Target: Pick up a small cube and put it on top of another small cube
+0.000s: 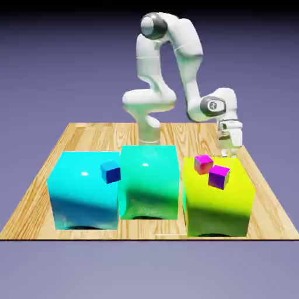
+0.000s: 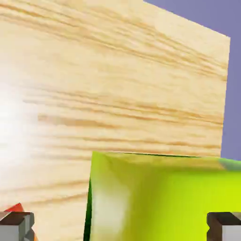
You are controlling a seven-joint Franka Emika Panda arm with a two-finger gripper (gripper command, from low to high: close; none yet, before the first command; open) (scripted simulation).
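Only a sliver of the small cube, orange-red, shows in the hand view, at the lower left just above my left fingertip. It is hidden in the exterior view. My gripper hangs low over the table behind the big yellow-green block, toward the exterior view's right. Its fingers stand wide apart, so the gripper is open and holds nothing. A pink-magenta small cube and a purple small cube rest on the yellow-green block's top. The same block fills the hand view's lower right.
A big cyan block carries a small blue cube. A big green block stands in the middle of the row. The wooden table extends behind the blocks; its edge shows in the hand view.
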